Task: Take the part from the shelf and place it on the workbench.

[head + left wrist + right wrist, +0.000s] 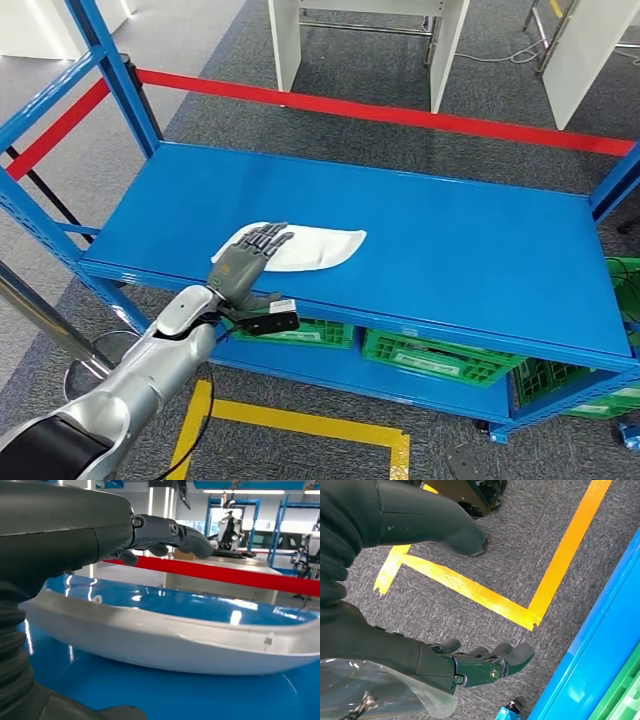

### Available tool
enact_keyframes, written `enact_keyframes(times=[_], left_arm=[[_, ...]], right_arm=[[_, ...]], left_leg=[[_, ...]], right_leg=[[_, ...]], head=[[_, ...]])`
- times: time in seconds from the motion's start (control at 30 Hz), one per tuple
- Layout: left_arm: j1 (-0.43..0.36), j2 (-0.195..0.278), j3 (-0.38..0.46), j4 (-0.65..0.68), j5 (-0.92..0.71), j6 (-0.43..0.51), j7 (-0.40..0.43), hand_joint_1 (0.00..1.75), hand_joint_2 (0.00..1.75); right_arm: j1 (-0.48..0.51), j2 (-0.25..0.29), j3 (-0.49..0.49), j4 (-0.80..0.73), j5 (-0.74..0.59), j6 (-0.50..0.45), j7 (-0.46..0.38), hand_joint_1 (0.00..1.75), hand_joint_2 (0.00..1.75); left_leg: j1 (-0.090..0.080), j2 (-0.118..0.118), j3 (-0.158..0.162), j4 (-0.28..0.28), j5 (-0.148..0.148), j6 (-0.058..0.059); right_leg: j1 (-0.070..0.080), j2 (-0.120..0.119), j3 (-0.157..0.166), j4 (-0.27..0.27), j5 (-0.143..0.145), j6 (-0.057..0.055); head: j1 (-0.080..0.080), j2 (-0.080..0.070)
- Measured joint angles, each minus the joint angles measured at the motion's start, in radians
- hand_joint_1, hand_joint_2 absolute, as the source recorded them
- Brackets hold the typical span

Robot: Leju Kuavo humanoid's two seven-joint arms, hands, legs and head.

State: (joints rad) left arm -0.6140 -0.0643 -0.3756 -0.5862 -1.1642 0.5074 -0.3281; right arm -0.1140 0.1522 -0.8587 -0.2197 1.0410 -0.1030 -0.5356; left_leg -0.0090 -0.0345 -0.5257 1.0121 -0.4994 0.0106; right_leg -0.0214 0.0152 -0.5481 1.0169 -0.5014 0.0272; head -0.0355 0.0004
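The robot's silver left arm (143, 370) is reaching up and forward from the low left side, stretching toward the big shiny blue metal shelf (453, 250). Its dark grey left hand (245, 262) is hanging flat over the near left part of the top board, palm facing down. The fingers (266, 238) are lying straight and a little apart, pointing away from the robot. They are sitting over the left end of the long white curved plastic part (317, 248). The hand is not wrapping around anything. In the left wrist view the fingers (170, 532) are floating above the white part (170, 640) with blue shelf showing between them, so they seem to be not touching it.

The white part is lying flat on the top board of the shelf, near the front edge, toward the left side. It is long and thin, like a little boat, with a raised rim.

The right hand (471, 665) is hanging down low beside the shelf, over the grey carpet floor (501, 555). Its fingers (508, 657) are stretched out loosely, a little bent, with nothing in them. Bright yellow tape lines (478, 592) are running across the floor below it.

Under the top board, green plastic crates (430, 358) are sitting on the lower blue board. A long red bar (392, 112) is running along the back of the shelf.
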Motion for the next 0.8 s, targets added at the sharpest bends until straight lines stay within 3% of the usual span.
enact_keyframes(times=[0.33, 0.63, 0.77, 0.8], left_arm=[[-0.095, 0.002, -0.053, 0.092, -0.027, 0.024, 0.153, 0.0, 1.75], [-0.129, -0.015, -0.055, 0.128, -0.025, 0.016, 0.166, 0.03, 1.75], [-0.129, -0.018, -0.055, 0.134, -0.023, 0.018, 0.168, 1.75, 1.75], [-0.13, -0.019, -0.055, 0.136, -0.022, 0.022, 0.173, 1.75, 1.75]], right_arm=[[-0.006, 0.0, 0.0, 0.0, 0.0, 0.003, 0.005, 0.0, 1.75], [-0.006, 0.0, 0.0, 0.0, 0.0, 0.003, 0.006, 0.0, 1.75], [-0.006, 0.0, 0.0, 0.0, 0.0, 0.003, 0.006, 0.0, 1.75], [-0.006, 0.0, 0.0, 0.0, 0.0, 0.003, 0.006, 0.0, 1.75]], left_leg=[[0.0, 0.0, -0.001, 0.0, 0.0, 0.0], [0.0, 0.0, -0.001, 0.0, 0.0, 0.0], [0.0, 0.0, -0.001, 0.0, 0.0, 0.0], [0.0, 0.0, -0.001, 0.0, 0.0, 0.0]], right_leg=[[0.0, 0.0, -0.001, 0.0, 0.0, 0.0], [0.0, 0.0, -0.001, 0.0, 0.0, 0.0], [0.0, 0.0, -0.002, 0.0, 0.0, 0.0], [0.0, 0.0, -0.002, 0.0, 0.0, 0.0]], head=[[0.0, 0.0], [0.0, 0.0], [0.0, 0.0], [0.0, 0.0]])
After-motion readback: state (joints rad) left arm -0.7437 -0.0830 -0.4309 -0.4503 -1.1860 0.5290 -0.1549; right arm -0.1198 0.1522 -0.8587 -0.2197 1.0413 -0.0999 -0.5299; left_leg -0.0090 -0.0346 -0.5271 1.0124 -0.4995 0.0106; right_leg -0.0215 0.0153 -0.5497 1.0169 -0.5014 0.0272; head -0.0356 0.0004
